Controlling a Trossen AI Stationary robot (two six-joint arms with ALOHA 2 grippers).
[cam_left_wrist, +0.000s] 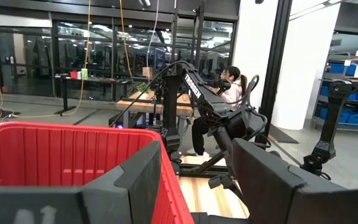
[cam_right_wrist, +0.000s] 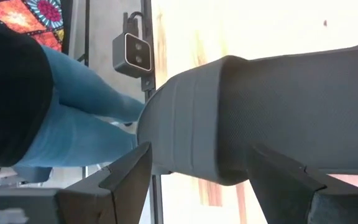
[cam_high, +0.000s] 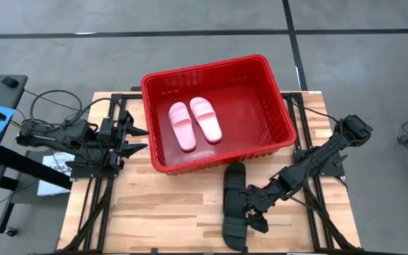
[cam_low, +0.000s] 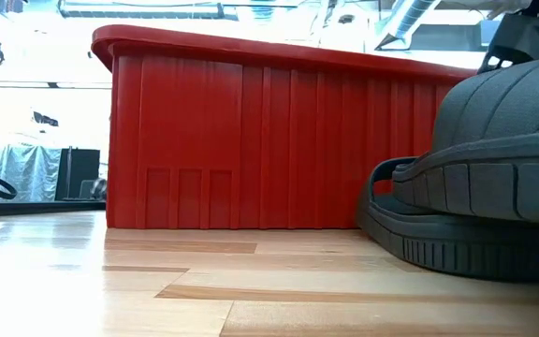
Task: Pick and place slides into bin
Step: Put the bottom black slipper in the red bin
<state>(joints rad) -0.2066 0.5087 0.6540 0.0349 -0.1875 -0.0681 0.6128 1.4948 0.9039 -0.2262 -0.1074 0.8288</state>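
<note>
The red bin (cam_high: 218,152) stands at the table's far middle, with two pale pink slides (cam_high: 195,122) lying side by side on its floor. Two black slides lie partly overlapping on the table in front of the bin, one nearer the bin (cam_high: 234,177) and one by the near edge (cam_high: 234,230). My right gripper (cam_high: 250,209) is open beside them, its fingers on either side of a black slide's wide strap (cam_right_wrist: 229,118). That slide rests on its sole in the low view (cam_low: 475,206). My left gripper (cam_high: 137,139) waits open and empty left of the bin. My right gripper has its two fingers (cam_right_wrist: 129,177) on either side of the black slide's strap (cam_right_wrist: 185,143), coming in low from the table's right. I cannot tell whether the fingers touch the strap. The slide lies partly on the other black slide.
The bin's red wall (cam_low: 251,140) rises just behind the black slides and shows close to my left gripper (cam_left_wrist: 55,155). Bare wooden tabletop (cam_high: 154,212) lies at the near left. A person sits beyond the table (cam_left_wrist: 229,84); another person's legs (cam_right_wrist: 73,106) stand by the near edge.
</note>
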